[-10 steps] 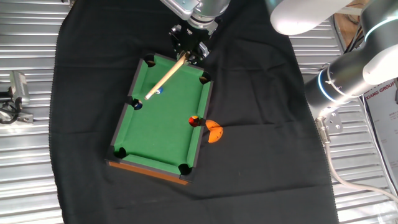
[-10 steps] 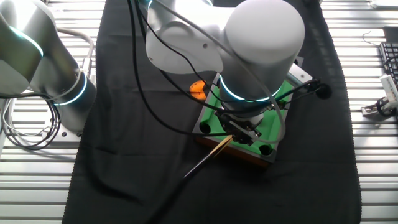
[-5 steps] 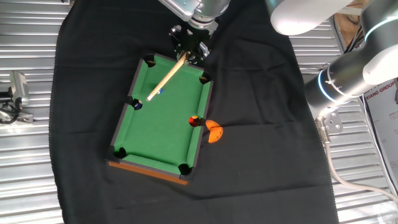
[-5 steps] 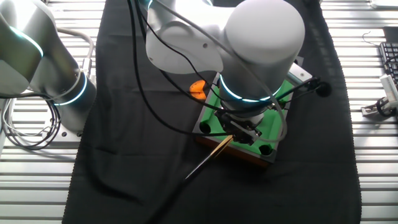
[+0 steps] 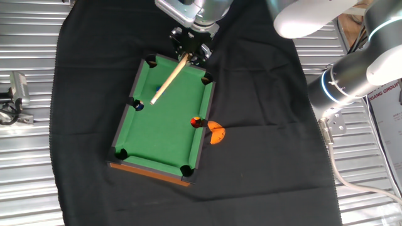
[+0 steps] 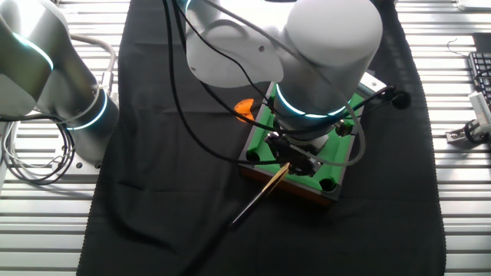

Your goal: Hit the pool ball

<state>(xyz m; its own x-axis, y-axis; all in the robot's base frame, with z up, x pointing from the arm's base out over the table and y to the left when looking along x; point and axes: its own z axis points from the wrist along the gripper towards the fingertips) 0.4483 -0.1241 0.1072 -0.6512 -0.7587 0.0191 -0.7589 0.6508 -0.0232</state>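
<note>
Ribbed metal table (image 5: 25,176), with a black cloth (image 5: 264,157) draped over it and a toy pool table (image 5: 163,138) lying on the cloth, long axis running roughly 1 to 7 o'clock.

- The fingers (image 5: 195,53) hang over the toy table's 12 o'clock end, clenched on a wooden cue (image 5: 169,80). The shaft slants down toward 7 o'clock over the felt. In the other fixed view the arm hides most of the felt, and the cue's back end pokes out past the near rail.
- Change from half a second ago: the fingers sit at the same height but the cue lies steeper. Its tip has swung a little toward 5 o'clock, across the spot where the pool ball lay just beside the shaft.
- The pool ball still shows in part in one view. It is partly under the cue near the tip.
- A navy ball (image 5: 139,106) rests by the 9 o'clock side pocket, near the cue tip but apart from it. A red-and-black ball (image 5: 196,122) sits at the 3 o'clock side pocket, with an orange piece (image 5: 217,133) just outside the rail on the cloth.

Reading: the sweep probably reaches the ball, so the strike looks made or in the making. It stays unconfirmed until the ball shows clearly.
</note>
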